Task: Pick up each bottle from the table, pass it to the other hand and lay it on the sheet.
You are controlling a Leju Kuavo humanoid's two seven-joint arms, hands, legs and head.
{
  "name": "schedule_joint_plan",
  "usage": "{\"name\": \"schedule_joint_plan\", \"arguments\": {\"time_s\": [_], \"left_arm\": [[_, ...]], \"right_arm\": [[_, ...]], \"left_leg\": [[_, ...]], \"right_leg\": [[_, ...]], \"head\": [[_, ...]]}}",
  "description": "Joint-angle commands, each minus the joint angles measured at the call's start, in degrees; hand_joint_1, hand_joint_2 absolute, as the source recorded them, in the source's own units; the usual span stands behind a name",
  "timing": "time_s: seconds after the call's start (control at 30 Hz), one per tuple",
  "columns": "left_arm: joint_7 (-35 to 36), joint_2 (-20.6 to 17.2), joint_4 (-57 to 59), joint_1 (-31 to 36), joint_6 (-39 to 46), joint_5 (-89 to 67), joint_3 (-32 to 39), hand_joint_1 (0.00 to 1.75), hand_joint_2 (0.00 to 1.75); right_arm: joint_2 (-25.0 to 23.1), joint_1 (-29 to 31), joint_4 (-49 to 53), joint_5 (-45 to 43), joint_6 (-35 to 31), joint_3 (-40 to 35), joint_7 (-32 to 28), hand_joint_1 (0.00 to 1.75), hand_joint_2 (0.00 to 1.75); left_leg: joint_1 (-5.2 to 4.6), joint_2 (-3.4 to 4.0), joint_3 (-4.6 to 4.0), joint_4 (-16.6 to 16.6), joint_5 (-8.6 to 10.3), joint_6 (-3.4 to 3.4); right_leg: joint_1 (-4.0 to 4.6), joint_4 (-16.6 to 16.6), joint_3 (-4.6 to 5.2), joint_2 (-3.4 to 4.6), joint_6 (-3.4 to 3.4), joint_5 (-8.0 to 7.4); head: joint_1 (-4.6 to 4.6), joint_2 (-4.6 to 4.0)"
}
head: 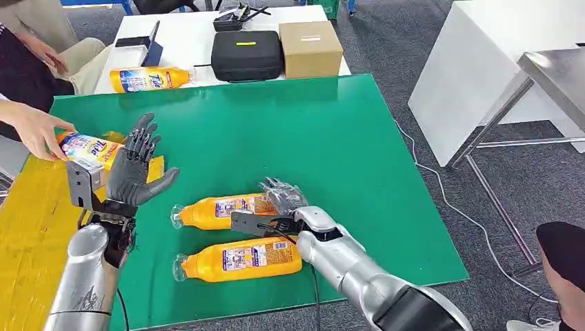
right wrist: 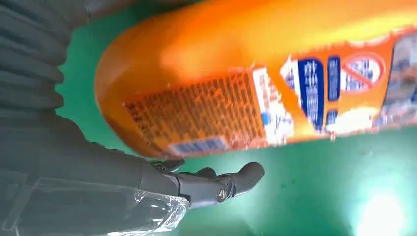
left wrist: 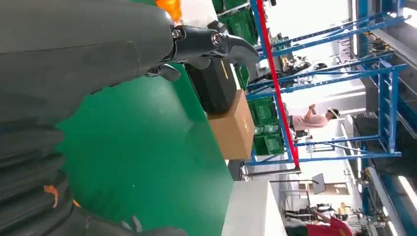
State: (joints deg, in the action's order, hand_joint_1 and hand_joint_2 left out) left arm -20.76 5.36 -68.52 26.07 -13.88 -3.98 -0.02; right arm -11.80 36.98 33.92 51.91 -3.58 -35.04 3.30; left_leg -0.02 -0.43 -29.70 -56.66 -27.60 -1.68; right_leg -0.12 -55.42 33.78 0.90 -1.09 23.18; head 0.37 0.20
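- Two orange bottles are lying on their sides on the green table (head: 345,138), caps pointing toward the robot's left: the far bottle (head: 221,210) and the near bottle (head: 238,259), close together but apart.
- The right hand (head: 283,200) is sitting at the base end of the far bottle, fingers draped over it. The right wrist view is showing the fingers (right wrist: 231,182) reaching under the bottle's body with green still visible between them; I cannot tell whether the grip is closing or just resting. Likely going for the base end so the neck end is left free for the other hand to take.
- The left hand (head: 138,169) is hanging raised above the table's left edge, palm turned inward, fingers spread and holding nothing. It looks to be waiting as the receiver.
- The yellow sheet (head: 27,227) is lying along the left side, next to the left hand, so that hand is well placed for the laying-down.
- A person's hand (head: 31,127) is holding a third bottle (head: 86,148) at the sheet's far end, just behind the left hand; purpose unclear, possibly removing or repositioning it.
- A fourth bottle (head: 148,78) is lying on the white table (head: 186,41) beyond, beside a black case (head: 247,55) and a cardboard box (head: 310,48).
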Motion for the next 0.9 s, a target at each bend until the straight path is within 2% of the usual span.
{"name": "schedule_joint_plan", "arguments": {"time_s": [0.03,0.1,0.23,0.73,0.9], "left_arm": [[0.0,0.3,3.5,1.5,-0.1,0.6,-0.9,0.0,1.75],[-0.1,0.3,3.3,1.2,-0.1,0.7,-0.8,0.0,1.75],[0.0,0.6,2.4,0.8,0.0,0.8,-0.7,0.0,1.75],[-0.1,0.5,2.5,0.6,-0.3,1.0,-0.8,0.0,1.75],[-0.5,0.3,2.9,0.4,-0.3,1.3,-0.6,0.0,1.75]], "right_arm": [[-1.0,2.9,-9.3,1.3,0.9,-1.7,-0.1,1.52,1.75],[-1.2,2.6,-9.3,1.4,0.8,-1.8,-0.1,1.64,1.75],[-1.2,2.8,-9.4,2.7,0.7,-2.0,0.7,1.71,1.75],[-0.8,3.0,-9.6,3.4,0.7,-2.0,0.8,1.75,1.75],[-0.3,2.4,-8.1,2.7,-3.6,0.6,0.1,1.75,1.75]], "left_leg": [[0.0,-0.04,0.17,0.1,-0.03,0.09],[0.01,-0.02,0.22,0.1,-0.03,0.09],[0.01,0.03,0.19,0.1,-0.01,0.09],[0.02,0.0,0.3,0.1,-0.01,0.11],[0.02,-0.01,0.24,0.1,0.0,0.07]], "right_leg": [[0.01,0.1,-0.18,-0.14,0.0,0.06],[0.01,0.1,-0.23,-0.13,0.01,0.05],[0.01,0.1,-0.18,-0.11,0.01,0.03],[0.02,0.1,-0.29,-0.17,0.01,0.05],[0.02,0.1,-0.24,-0.14,0.01,0.03]], "head": [[0.0,-0.02],[0.0,-0.02],[0.0,0.0],[0.0,-0.02],[0.0,-0.02]]}}
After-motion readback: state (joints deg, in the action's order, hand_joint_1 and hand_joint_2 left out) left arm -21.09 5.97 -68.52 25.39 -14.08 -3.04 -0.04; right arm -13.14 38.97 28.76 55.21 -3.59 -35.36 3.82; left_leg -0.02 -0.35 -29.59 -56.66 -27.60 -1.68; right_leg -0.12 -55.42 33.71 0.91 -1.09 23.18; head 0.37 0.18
